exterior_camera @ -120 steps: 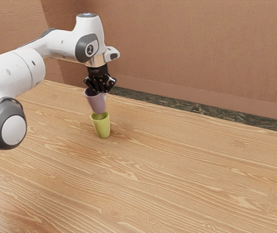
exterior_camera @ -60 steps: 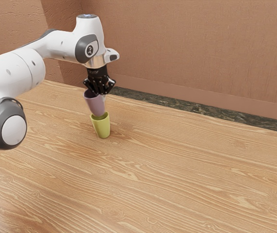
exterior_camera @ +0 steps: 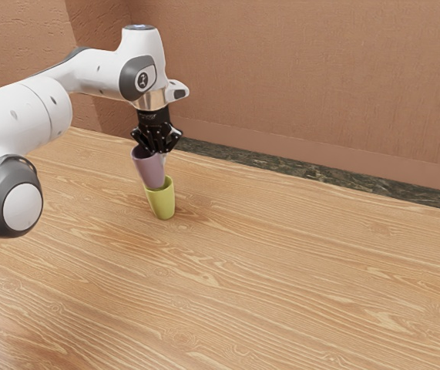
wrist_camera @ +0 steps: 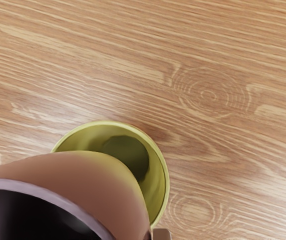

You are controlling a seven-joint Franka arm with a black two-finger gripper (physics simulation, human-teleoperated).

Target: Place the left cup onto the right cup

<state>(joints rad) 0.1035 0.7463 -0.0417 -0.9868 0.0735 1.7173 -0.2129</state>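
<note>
The black two-finger gripper (exterior_camera: 156, 145) points straight down and is closed narrowly on the rim of a smooth mauve tapered cup (exterior_camera: 152, 169), one finger on each side of the wall, so the cup hangs from it with its open mouth upward. The mauve cup leans a little, its mouth tipped toward the exterior view's left. Its narrow base meets the mouth of a yellow-green tapered cup (exterior_camera: 162, 202) that stands upright on the table directly beneath. The base seems to sit just inside that rim, though how deep it goes I cannot tell. In the wrist view the mauve cup (wrist_camera: 72, 185) is a large blurred shape right under the hand, with a dark interior. It covers the near part of the yellow-green cup's opening (wrist_camera: 159, 165), whose round rim and shadowed bottom show past it. Both cups are on a light wooden table with a bold grain (exterior_camera: 297, 270), near its far edge on the exterior view's left. The white jointed arm (exterior_camera: 89, 73) reaches in from the exterior view's left. Behind the table a dark stone strip (exterior_camera: 320, 171) runs along the foot of a plain brown wall (exterior_camera: 320, 69).
</note>
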